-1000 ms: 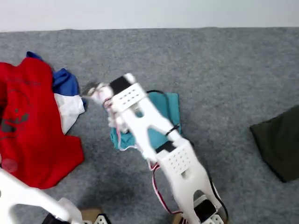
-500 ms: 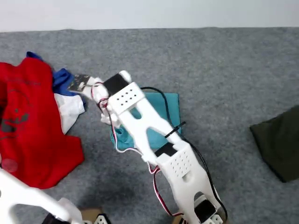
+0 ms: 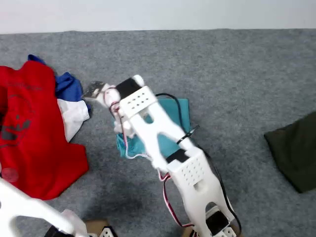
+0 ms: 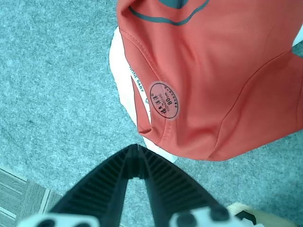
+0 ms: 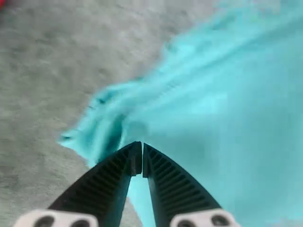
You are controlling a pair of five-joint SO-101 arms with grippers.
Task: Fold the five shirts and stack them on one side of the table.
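A teal shirt (image 3: 183, 112) lies mid-table, partly under the right arm (image 3: 148, 123). In the right wrist view my right gripper (image 5: 142, 144) is shut at the teal shirt's (image 5: 222, 109) rumpled edge, and the cloth's folds run into its tips. A red shirt (image 3: 29, 128) lies spread at the left over a blue shirt (image 3: 68, 88) and a white shirt (image 3: 74, 116). My left gripper (image 4: 137, 148) is shut just off the red shirt's (image 4: 213, 71) hem, where a white edge (image 4: 120, 71) shows, and it holds nothing. A dark green shirt (image 3: 296, 148) lies at the right edge.
The table is covered in grey carpet (image 3: 232, 69), bare across the back and between the teal and dark green shirts. A round sticker (image 4: 164, 100) sits on the red shirt. The left arm's white link (image 3: 24, 207) crosses the front left corner.
The right arm's wrist swung left toward the blue shirt, then back to about where it started. The shirts have not visibly shifted. The left arm has kept still.
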